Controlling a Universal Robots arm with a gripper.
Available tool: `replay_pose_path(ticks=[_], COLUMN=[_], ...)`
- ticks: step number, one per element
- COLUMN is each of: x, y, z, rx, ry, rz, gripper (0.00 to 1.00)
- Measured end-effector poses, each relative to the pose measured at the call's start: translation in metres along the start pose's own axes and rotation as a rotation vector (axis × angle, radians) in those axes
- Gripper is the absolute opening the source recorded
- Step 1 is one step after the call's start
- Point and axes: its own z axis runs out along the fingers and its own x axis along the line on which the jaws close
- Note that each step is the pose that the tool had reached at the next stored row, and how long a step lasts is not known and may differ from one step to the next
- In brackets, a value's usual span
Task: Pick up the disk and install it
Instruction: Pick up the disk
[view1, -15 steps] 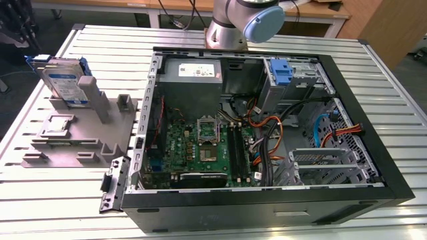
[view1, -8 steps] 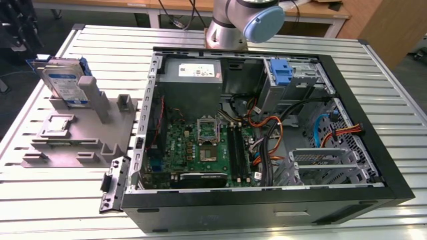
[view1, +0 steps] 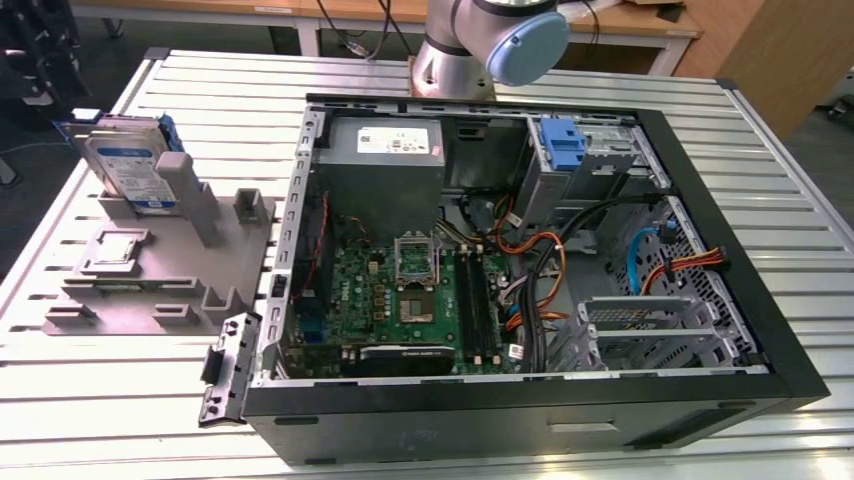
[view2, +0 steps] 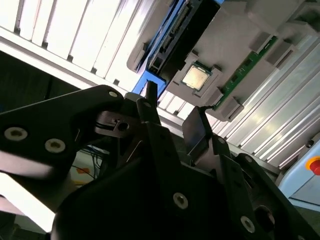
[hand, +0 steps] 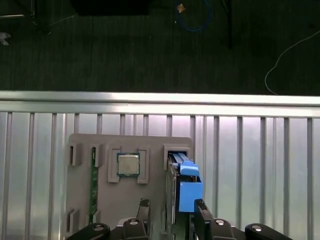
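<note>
The disk (view1: 134, 165) is a silver drive with a white-and-blue label and blue side rails. It stands on edge in a grey fixture (view1: 147, 280) at the exterior view's left, outside the computer case (view1: 787, 330). In the first wrist view I look down on its thin edge and blue rail (hand: 184, 192). My gripper (hand: 172, 212) is open, one finger on each side of the disk's line, with nothing held. In the second wrist view the gripper (view2: 172, 117) stands short of the disk (view2: 172, 37); whether the fingertips (view2: 150, 97) touch it I cannot tell.
The fixture also carries a processor chip (hand: 128, 164) and a green memory stick (hand: 93, 185). Inside the open case sit a grey power supply (view1: 387, 145), the motherboard (view1: 414, 290), cable bundles (view1: 561, 280) and a bare blue bracket (view1: 566, 145) in the drive bay. The slatted table's edge (hand: 160, 97) lies beyond the fixture.
</note>
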Motion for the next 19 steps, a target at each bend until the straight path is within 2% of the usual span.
replay_pose_path(ticks=[9, 15, 19], x=[-0.0072, -0.0088, -0.0113], y=[0.0021, 0.007, 0.0074], z=[0.0067, 0.0112, 0.0157], rx=[0.0069, 0.016, 0.0171], ry=[-0.0034, -0.0057, -0.0066], rz=[0.006, 0.011, 0.029], gripper=[0.47, 0.47, 0.47])
